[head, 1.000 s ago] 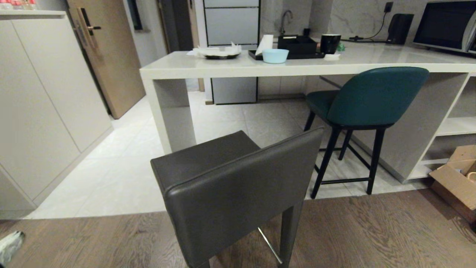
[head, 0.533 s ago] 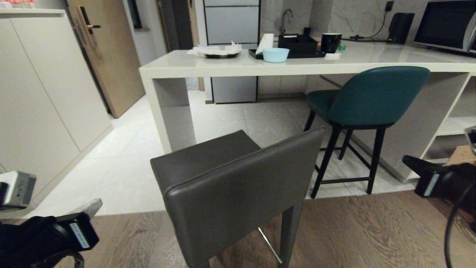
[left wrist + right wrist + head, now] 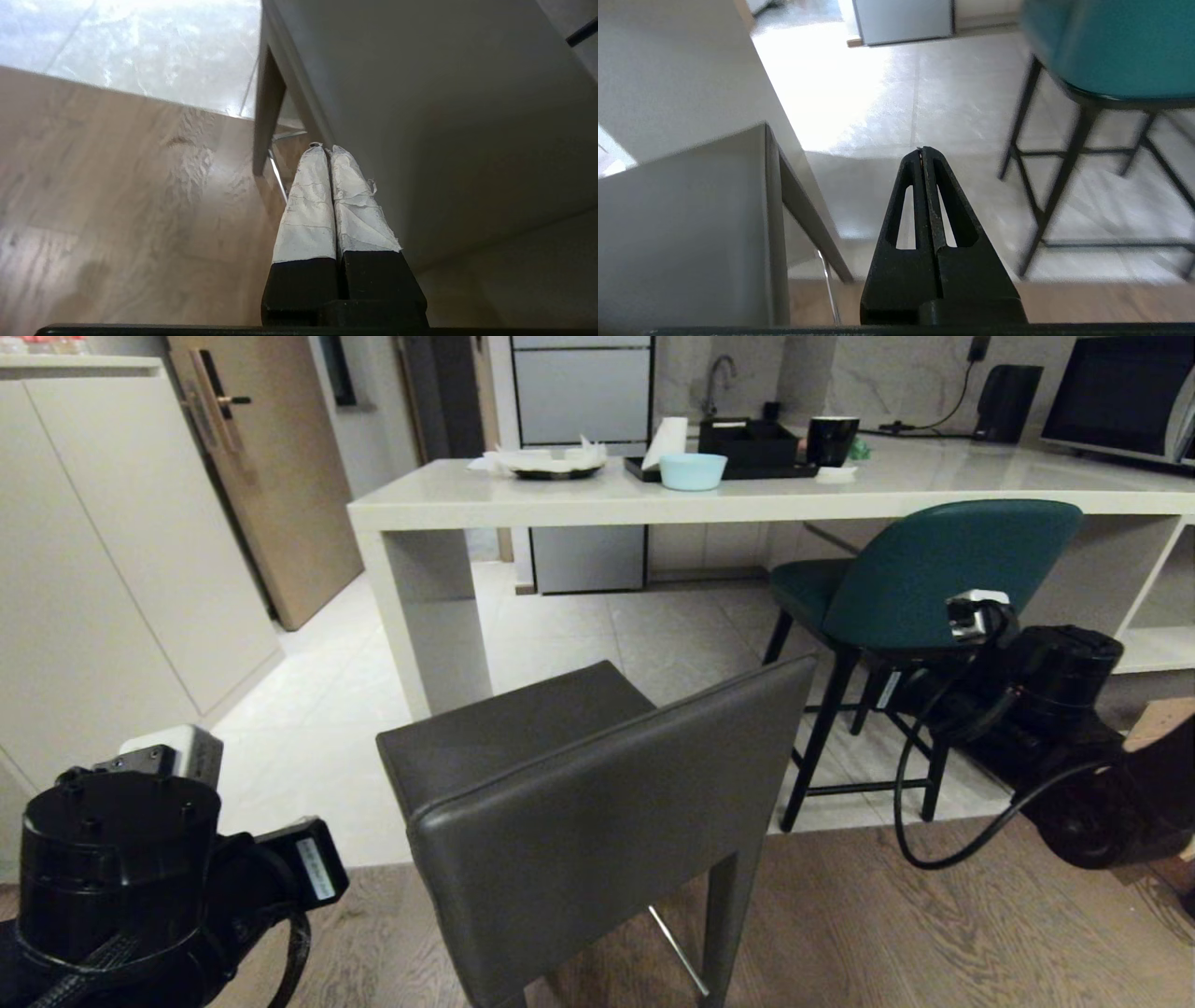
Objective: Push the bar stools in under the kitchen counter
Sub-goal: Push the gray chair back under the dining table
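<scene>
- The left gripper (image 3: 327, 149), its white-wrapped fingers pressed together and holding nothing, hangs low beside the boxy dark grey leather stool (image 3: 579, 803), probably to push with closed tips.
- That stool stands on the wood floor, well short of the thick cream-white stone counter (image 3: 597, 504).
- The curved-backed teal leather stool (image 3: 934, 579) is partly under the slab.
- The right gripper (image 3: 924, 151), black fingers shut and empty, sits between the stools.
- Only the wrist views show the fingertips; the head view alone shows the counter's top.

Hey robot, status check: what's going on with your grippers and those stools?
Left gripper and right gripper shut, empty. Grey stool not under counter, teal stool partly under. Path open.
</scene>
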